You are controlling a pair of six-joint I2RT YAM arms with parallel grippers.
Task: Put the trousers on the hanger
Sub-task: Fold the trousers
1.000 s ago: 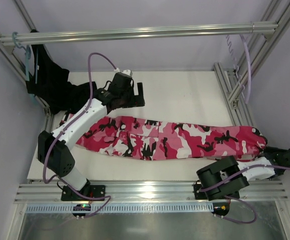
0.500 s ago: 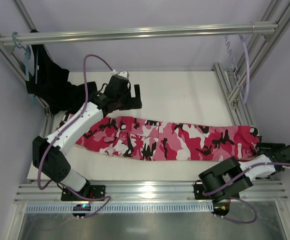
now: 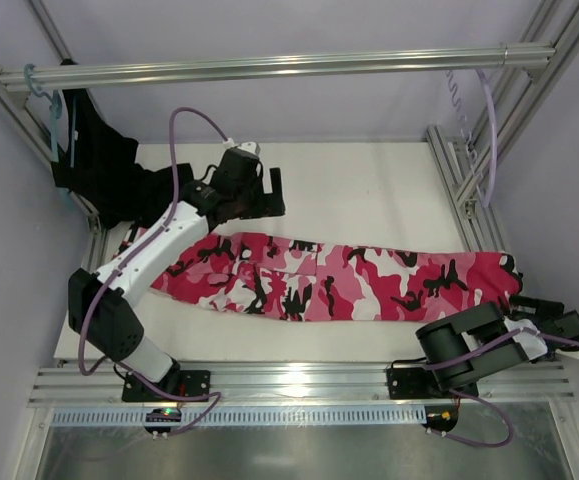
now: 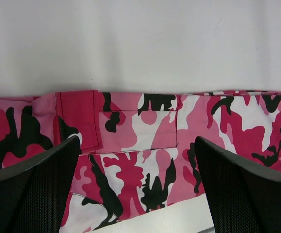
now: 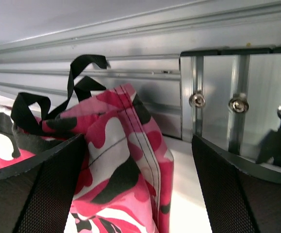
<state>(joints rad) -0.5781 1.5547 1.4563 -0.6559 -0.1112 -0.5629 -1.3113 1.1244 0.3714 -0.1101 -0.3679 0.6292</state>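
From above, you had the trousers [image 3: 339, 280] lying flat on the table [image 3: 369, 190]. Their long axis ran left to right, from in front of the left arm to the right frame post. The pale lilac hanger [image 3: 491, 125] hung from the overhead rail [image 3: 269, 65] at the far right, above and beyond the trousers' right end and well apart from both grippers. Your left gripper [image 3: 269, 195] hovered just past the far edge of the trousers near their left end, fingers spread. Your right gripper [image 3: 564, 328] sat low at the right end of the cloth and was the nearer of the two to the hanger, so I judged that arm the likelier to fetch it. There was no bin or box. The only thing carrying a load was the teal hanger [image 3: 44, 100] at the far left, with a black garment [image 3: 99, 170] on it.

In the left wrist view, your left gripper [image 4: 136, 145] had its fingers wide apart and pinched nothing. The trousers [image 4: 130, 126] ran crosswise beneath them, a pocket flap sat between the pads, and bare table lay beyond the cloth's far edge.

In the right wrist view, your right gripper [image 5: 138, 141] was also spread wide. The bunched end of the trousers [image 5: 121, 145], with its black tape loops [image 5: 82, 73], stood between the fingers, close against the one on the left of the picture and clear of the other. The aluminium frame [image 5: 227, 73] lay straight ahead.
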